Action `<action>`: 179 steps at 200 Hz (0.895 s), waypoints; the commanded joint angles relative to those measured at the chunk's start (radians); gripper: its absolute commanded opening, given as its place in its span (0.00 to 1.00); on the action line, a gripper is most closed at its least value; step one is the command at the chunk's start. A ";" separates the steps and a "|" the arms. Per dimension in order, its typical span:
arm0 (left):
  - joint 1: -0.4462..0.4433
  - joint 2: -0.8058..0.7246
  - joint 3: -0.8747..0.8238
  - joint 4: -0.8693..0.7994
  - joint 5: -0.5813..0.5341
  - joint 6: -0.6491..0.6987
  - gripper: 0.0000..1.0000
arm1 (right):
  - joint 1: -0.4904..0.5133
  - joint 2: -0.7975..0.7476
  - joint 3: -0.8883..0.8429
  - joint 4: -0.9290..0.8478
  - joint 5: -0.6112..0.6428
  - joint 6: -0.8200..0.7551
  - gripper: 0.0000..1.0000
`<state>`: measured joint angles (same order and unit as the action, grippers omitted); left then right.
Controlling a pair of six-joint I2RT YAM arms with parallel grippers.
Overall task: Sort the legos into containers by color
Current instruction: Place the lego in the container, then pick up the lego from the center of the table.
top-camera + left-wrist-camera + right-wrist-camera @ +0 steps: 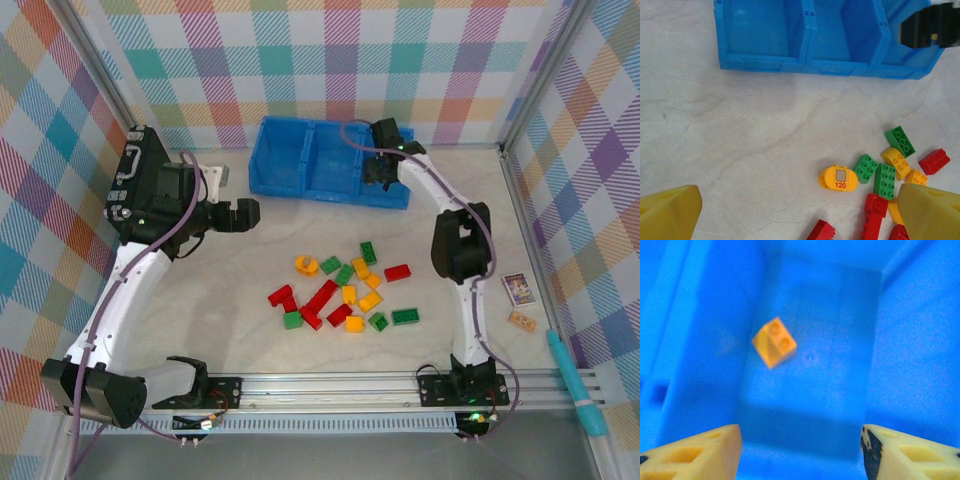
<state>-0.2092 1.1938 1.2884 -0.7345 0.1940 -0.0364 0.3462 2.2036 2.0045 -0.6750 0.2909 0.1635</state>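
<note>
Nearest to me, the legos point(345, 290) are lying in a loose red, green and orange scatter on the counter point(200, 320). A long red brick point(322, 296) among them is lying diagonally, near-left to far-right.

Just beyond the scatter's left edge, my left fingers point(670, 212) are hanging spread wide, grasping nothing. The rounded orange piece point(838, 178) is sitting to the right of them and nearer to me, so I judge this arm the nearer one for the next pick.

Farther off, my right fingers point(695, 452) are hovering released over the right compartment point(830, 355) of the blue bin point(300, 188). An orange brick point(774, 342) is showing tilted below them, apart from both; whether it is resting or dropping I cannot tell. From there the scatter is lying nearer and to the left.
</note>
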 commanded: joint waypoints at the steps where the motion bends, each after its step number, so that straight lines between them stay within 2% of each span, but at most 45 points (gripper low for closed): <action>1: -0.012 -0.033 0.025 -0.013 0.018 0.001 1.00 | 0.004 -0.211 -0.136 0.030 -0.092 0.013 0.65; 45: -0.015 -0.070 0.005 -0.003 0.029 -0.007 1.00 | 0.030 -0.440 -0.485 0.091 -0.262 0.098 0.63; 67: -0.016 -0.079 -0.004 0.008 0.037 -0.014 1.00 | 0.085 -0.467 -0.589 0.115 -0.247 0.118 0.63; 109: -0.022 -0.072 -0.008 0.010 0.054 -0.022 1.00 | 0.147 -0.406 -0.700 0.185 -0.234 0.154 0.64; 179: -0.028 -0.051 -0.027 0.027 0.050 -0.025 1.00 | 0.178 -0.233 -0.652 0.138 -0.113 0.140 0.66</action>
<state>-0.2234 1.1343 1.2766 -0.7273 0.2276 -0.0502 0.5179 1.9251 1.3125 -0.5240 0.1276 0.2932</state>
